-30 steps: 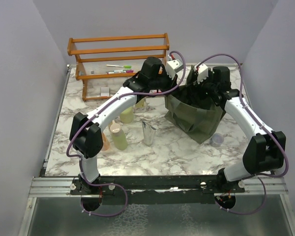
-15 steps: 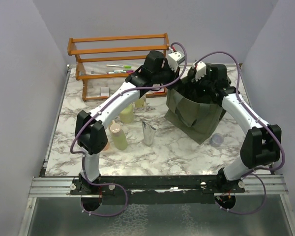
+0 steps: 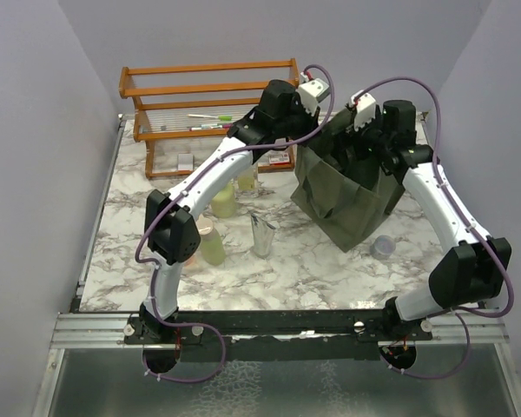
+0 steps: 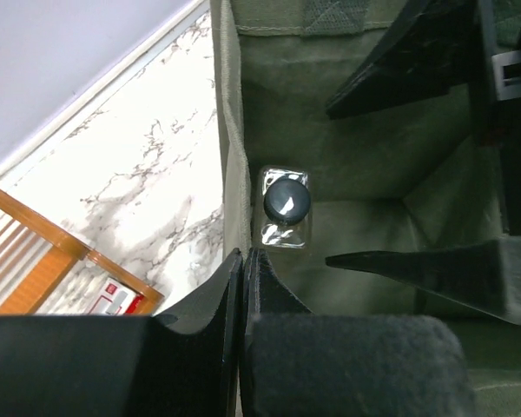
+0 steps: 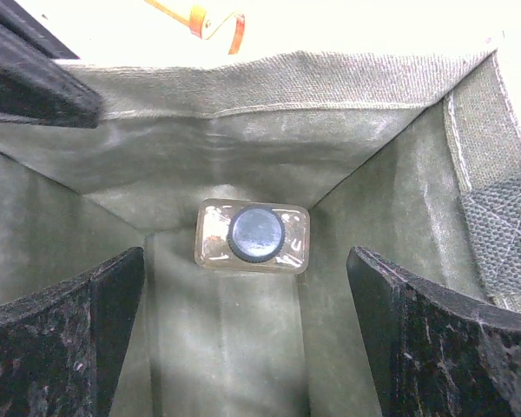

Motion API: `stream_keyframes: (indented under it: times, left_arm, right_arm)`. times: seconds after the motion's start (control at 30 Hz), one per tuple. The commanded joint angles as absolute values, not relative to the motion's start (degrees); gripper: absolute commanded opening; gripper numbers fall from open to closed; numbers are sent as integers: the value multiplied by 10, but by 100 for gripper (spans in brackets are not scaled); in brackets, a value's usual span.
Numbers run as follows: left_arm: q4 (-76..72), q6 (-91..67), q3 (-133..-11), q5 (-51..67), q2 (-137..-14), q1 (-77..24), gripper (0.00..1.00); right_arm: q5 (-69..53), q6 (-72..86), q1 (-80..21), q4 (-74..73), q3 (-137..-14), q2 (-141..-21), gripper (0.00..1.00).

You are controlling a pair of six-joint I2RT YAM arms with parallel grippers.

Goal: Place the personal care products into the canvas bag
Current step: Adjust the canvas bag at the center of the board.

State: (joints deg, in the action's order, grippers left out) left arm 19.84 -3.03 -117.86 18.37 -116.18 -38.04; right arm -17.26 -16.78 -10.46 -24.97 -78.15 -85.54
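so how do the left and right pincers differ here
The left pincer is shut, pinching the canvas bag's side wall; the right pincer is wide open, holding nothing. The left sits at the bag's rim; the right hangs over the black-capped bottle inside. Both are at the bag.

Lavender walls (image 3: 35, 130), marble tabletop (image 3: 304, 265), orange wooden rack (image 3: 208, 68).

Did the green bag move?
Yes. On the bag, the top edge moved up in the top view, from below the foot of the rack to beside it; the near corner stayed.
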Motion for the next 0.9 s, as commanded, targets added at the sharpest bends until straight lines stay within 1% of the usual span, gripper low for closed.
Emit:
stream_keyframes:
  times: [0.0,0.27,0.47,0.63,0.87]
  left_arm:
    - [188,-6,-1226,160,-1187,-374,0]
    - [194,12,-1271,162,-1220,-362,0]
    - [196,11,-1301,172,-1243,-353,1]
    - [195,7,-1315,194,-1249,-351,23]
    - [199,-4,-1316,222,-1229,-352,42]
  right_arm:
    - [-140,-165,-105,-287,-813,-837,100]
    - [-103,-150,-106,-303,-857,-828,100]
    - [-87,-141,-106,-307,-862,-818,100]
    - [-85,-141,-105,-312,-864,-808,100]
    - [-101,-135,-106,-332,-882,-806,100]
